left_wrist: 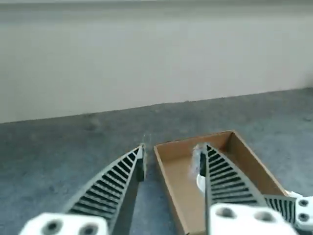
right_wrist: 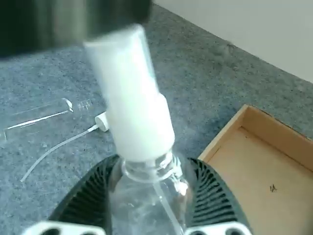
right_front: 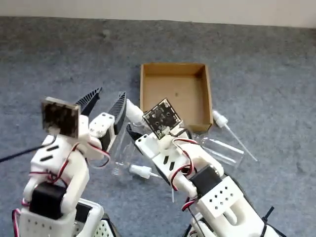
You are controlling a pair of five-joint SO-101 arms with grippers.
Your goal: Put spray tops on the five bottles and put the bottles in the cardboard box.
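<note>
Grey, felt-like tabletop below a pale wall. Largely hidden behind the right arm in the high view: a clear bottle, clamped near its neck in the right claw, at 8 o'clock from the cardboard box. Blurred white spray top sitting on its neck. Faint, hard-to-trace outlines of more clear bottles lying flat between 4 and 5 o'clock. Loose spray top at 4 o'clock; second loose spray top at 7. Left claw part open, holding nothing, at 9 o'clock.
</note>
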